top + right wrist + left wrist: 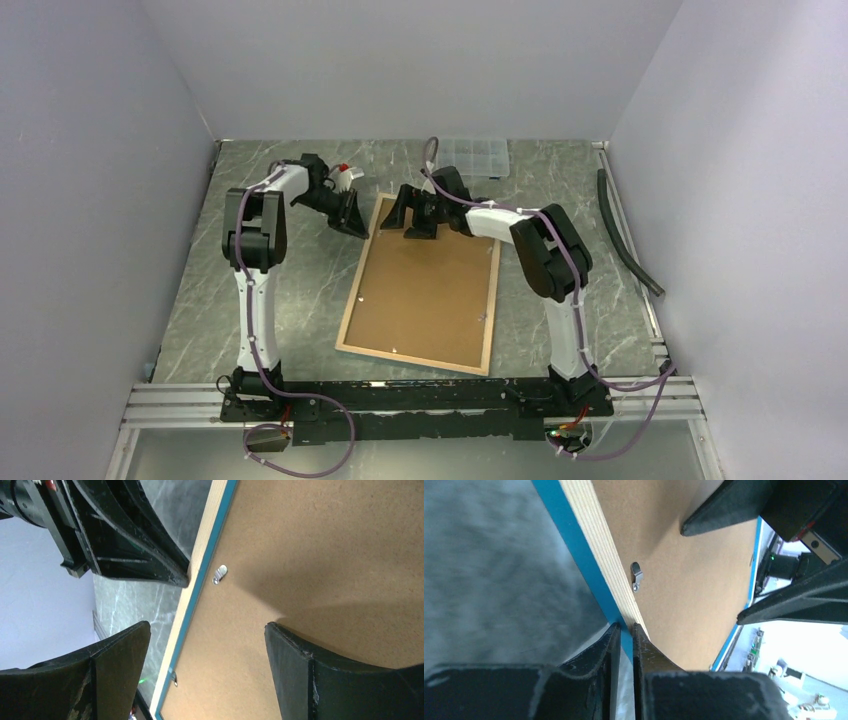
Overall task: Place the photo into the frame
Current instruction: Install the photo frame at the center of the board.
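The frame (413, 359) lies flat, rear side up, at the middle of the table (300, 290). It is skewed, with its far short end nearest the far edge and leaning right. Its brown backing board (425, 295) is seated inside the tan rim. A small metal turn clip (636, 576) sits on the board just inside the left rim. The left gripper (352, 222) is at the frame's far left corner, its jaws drawn to a narrow slot with the blue-edged rim pinched between them. The right gripper (412, 215) is over the far end of the board, its jaws spread wide and holding nothing. A clear compartment box (474, 155) rests by the table's far edge, apart from the frame.
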Robot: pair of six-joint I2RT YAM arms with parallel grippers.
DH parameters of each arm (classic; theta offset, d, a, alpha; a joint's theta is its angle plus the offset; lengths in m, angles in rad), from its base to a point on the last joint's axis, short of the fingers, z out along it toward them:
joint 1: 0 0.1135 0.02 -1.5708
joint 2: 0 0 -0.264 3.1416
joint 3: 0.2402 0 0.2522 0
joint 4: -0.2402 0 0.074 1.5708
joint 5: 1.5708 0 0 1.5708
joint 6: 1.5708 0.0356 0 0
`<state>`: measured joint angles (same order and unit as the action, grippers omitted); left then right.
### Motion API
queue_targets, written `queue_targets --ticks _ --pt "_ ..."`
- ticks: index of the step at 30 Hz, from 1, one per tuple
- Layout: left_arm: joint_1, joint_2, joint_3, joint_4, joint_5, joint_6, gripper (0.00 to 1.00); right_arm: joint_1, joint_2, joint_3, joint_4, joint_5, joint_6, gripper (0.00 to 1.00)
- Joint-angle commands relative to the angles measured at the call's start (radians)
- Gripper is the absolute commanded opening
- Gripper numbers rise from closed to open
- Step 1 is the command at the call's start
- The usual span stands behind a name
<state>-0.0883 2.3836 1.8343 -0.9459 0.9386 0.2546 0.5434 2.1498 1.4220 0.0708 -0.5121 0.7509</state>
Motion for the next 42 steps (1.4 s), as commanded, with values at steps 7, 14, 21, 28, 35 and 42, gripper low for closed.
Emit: queue_targets --ticks 7,14,21,28,35,42 --pt "-0.139 -0.047 -0.205 0.016 -0.006 0.042 0.15 -0.004 -0.080 -0.118 0.072 0.004 0.037 0.88" --pt "-0.139 -0.051 -0.207 0.039 -0.025 0.013 0.15 0.003 -0.048 -0.109 0.052 -0.034 0.079 0.85" --pt "-0.139 -0.055 -0.209 0.056 -0.035 -0.002 0.15 0.003 -0.103 -0.173 0.013 -0.010 0.091 0.85" --pt "-0.139 -0.054 -0.207 0.060 -0.034 -0.009 0.14 0.039 -0.100 -0.199 0.047 -0.038 0.140 0.85" --pt "-0.139 -0.064 -0.216 0.060 -0.041 -0.005 0.14 0.058 -0.059 -0.157 0.049 -0.039 0.155 0.85" --pt "-0.139 -0.067 -0.223 0.065 -0.036 -0.006 0.14 0.064 -0.059 -0.107 -0.057 0.067 0.085 0.84"
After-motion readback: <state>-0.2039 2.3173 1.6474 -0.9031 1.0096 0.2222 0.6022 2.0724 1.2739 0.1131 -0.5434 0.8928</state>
